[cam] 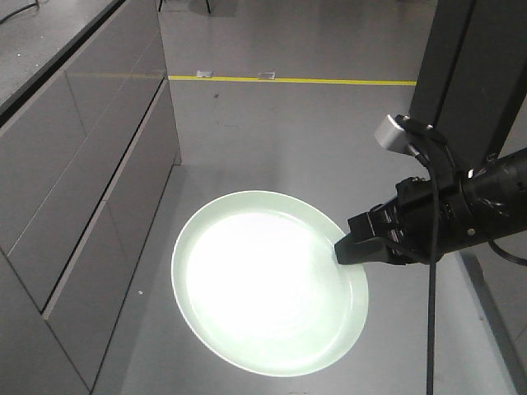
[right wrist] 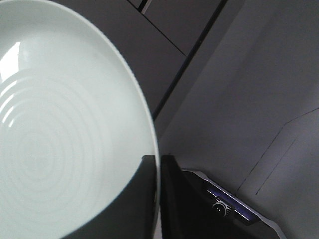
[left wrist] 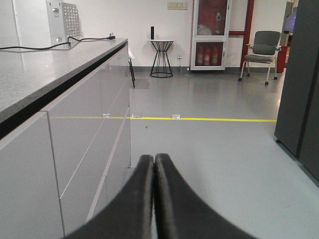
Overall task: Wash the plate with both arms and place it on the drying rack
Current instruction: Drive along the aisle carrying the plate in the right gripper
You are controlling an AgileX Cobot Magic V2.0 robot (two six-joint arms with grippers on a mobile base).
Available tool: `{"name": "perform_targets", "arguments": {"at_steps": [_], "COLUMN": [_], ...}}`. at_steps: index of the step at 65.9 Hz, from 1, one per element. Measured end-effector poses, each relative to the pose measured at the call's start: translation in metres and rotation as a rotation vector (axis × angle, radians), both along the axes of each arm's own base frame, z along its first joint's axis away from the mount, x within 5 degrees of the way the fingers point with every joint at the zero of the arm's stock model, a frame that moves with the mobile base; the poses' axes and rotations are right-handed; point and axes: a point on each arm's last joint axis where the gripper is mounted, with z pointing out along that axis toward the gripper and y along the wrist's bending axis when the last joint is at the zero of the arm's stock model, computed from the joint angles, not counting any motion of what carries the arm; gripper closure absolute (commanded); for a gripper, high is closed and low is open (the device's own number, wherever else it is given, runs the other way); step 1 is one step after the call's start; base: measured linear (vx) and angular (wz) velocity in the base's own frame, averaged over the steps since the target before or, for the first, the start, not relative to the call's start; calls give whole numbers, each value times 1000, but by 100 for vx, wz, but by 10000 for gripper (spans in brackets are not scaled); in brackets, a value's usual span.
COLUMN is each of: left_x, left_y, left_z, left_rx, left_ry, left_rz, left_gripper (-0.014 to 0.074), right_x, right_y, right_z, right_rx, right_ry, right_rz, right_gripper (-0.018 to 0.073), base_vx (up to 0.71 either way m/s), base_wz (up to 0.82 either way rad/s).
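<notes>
the grey cabinet run [cam: 74,181] stands near the plate on the side away from the grip, and a swing toward it could knock the rim and lever the plate loose. below lies only bare floor [cam: 272,140], and the drying rack is in no view, so a slip would likely end in a drop and a break. the plate [cam: 268,284] hangs in the air, tilted steeply, held at one edge only. its whole weight reaches out from that pinch, and a smooth rim may slide, more so once wet. the right arm [cam: 478,197] comes in from the side, slanting down, and the right gripper [cam: 350,247] has its jaws clamped thin on the rim. the left gripper [left wrist: 153,162] points along the cabinets, jaws pressed together on nothing, lending no support.
</notes>
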Motion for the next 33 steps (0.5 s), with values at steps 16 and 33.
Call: {"name": "perform_targets", "arguments": {"at_steps": [16,33], "left_x": [0,0], "left_y": [0,0], "left_z": [0,0], "left_rx": [0,0], "left_ry": [0,0], "left_rz": [0,0], "left_gripper": [603,603], "right_x": [0,0], "right_y": [0,0], "right_z": [0,0], "right_rx": [0,0], "right_ry": [0,-1], "right_rz": [0,1], "right_gripper": [568,568], "base_vx": [18,18], "base_wz": [-1,-4]}}
